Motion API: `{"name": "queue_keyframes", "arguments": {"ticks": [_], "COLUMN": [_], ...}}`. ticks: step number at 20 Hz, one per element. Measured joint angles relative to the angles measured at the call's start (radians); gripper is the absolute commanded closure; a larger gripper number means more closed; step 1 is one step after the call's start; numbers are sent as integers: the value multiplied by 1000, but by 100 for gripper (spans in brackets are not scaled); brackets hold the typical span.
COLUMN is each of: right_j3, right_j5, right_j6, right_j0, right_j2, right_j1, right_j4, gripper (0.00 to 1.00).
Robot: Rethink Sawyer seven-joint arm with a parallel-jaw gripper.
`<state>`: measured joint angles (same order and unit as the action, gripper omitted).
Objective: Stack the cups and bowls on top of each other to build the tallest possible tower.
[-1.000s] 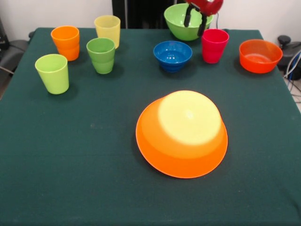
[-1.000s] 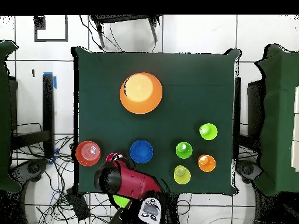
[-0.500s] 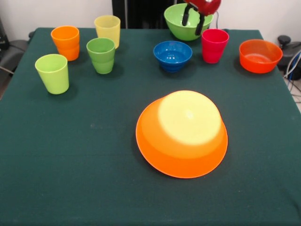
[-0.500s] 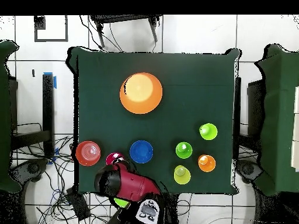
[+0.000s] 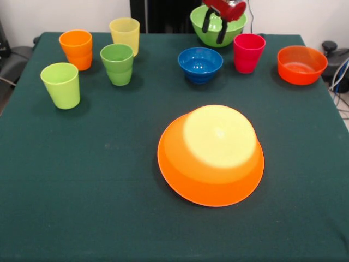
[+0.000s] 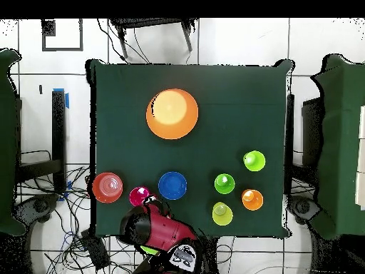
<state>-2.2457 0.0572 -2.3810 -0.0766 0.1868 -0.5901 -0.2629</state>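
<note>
A very large orange bowl (image 5: 210, 155) lies upside down mid-table, also seen as the orange bowl (image 6: 172, 113) from above. Along the far edge stand a light green bowl (image 5: 235, 31), a blue bowl (image 5: 200, 64), a red-pink cup (image 5: 248, 52) and a red-orange bowl (image 5: 301, 64). At the left stand four cups: orange (image 5: 76, 49), pale yellow (image 5: 125, 34), green (image 5: 118, 64) and lime green (image 5: 61, 85). My gripper (image 5: 214, 30) hangs open just in front of the light green bowl and holds nothing. Nothing is stacked.
The red arm (image 6: 158, 228) covers most of the light green bowl in the overhead view. Dark green cloth covers the table (image 5: 82, 180). Cables lie on the floor past the table's right edge (image 5: 339, 71).
The gripper has shifted left, away from the red-pink cup, and now hangs just in front of the light green bowl. The cups and bowls have not moved.
</note>
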Motion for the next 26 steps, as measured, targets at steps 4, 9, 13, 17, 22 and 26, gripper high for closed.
{"name": "queue_keyframes", "arguments": {"ticks": [4, 9, 13, 17, 22, 26], "right_j3": [-17, -38, -53, -59, -63, -69], "right_j5": [23, 24, 24, 24, 24, 28], "right_j6": [0, 0, 0, 0, 0, 0], "right_j0": [0, -12, -28, -29, -28, -15], "right_j2": [0, 1, 3, 3, 3, 3], "right_j1": [15, 21, 12, 12, 16, 24], "right_j4": [-2, -13, -25, -28, -28, -28], "gripper": [0, 0, 0, 0, 0, 0]}}
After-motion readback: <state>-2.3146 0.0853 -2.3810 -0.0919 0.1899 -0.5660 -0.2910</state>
